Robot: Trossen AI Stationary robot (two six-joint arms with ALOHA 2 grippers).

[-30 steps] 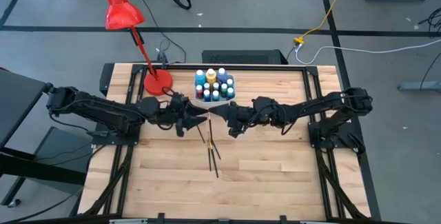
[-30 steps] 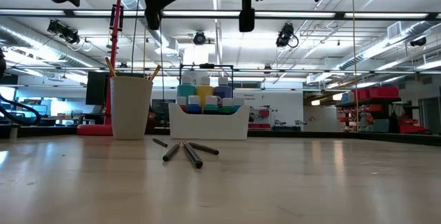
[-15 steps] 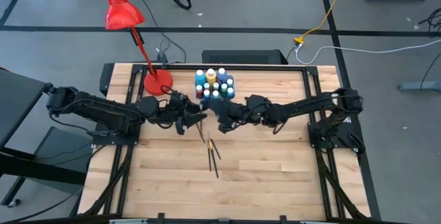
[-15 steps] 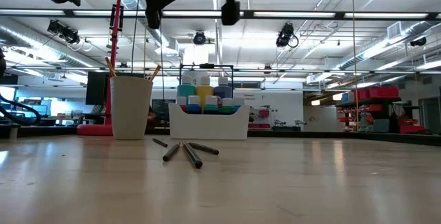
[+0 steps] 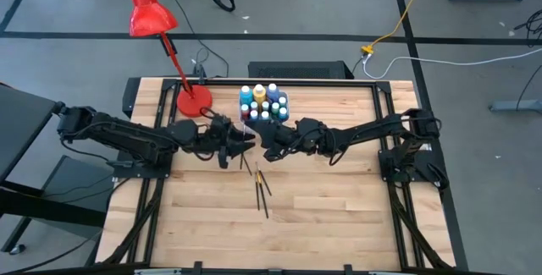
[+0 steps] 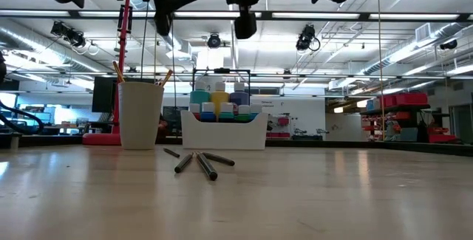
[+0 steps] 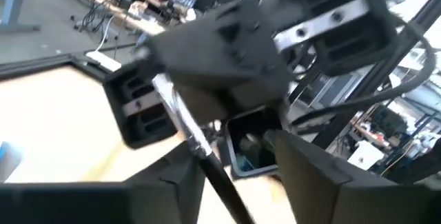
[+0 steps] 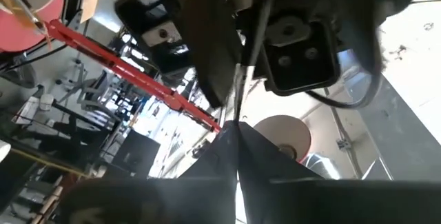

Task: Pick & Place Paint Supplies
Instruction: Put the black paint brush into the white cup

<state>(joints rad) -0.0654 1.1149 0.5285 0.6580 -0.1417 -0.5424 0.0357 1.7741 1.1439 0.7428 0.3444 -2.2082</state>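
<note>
The 2 arms met just above the middle of the high view, their tips nearly touching over the bench [image 5: 322, 199]. The right hand [image 5: 268, 142] was clamped on a thin paintbrush [image 8: 242, 79], which ran out from between its closed fingers toward the other arm; in the left wrist view the same dark-handled brush crossed between the left hand's [image 5: 243, 144] fingers. Those fingers stood apart around the handle, and whether they already pressed it could not be told.

This looked like a handover of 1 brush from right arm to left, partway done. The white cup [image 6: 140, 114], at the left of the low view, already held several brushes, while the white tray [image 6: 224, 131] beside it carried the paint bottles [image 5: 263, 103]. About 4 loose brushes [image 5: 261, 184] lay on the bench just below centre in the high view.

The next move probably called for the left hand to close firmly on the handle before the right let go; a release too soon risked dropping the brush.
</note>
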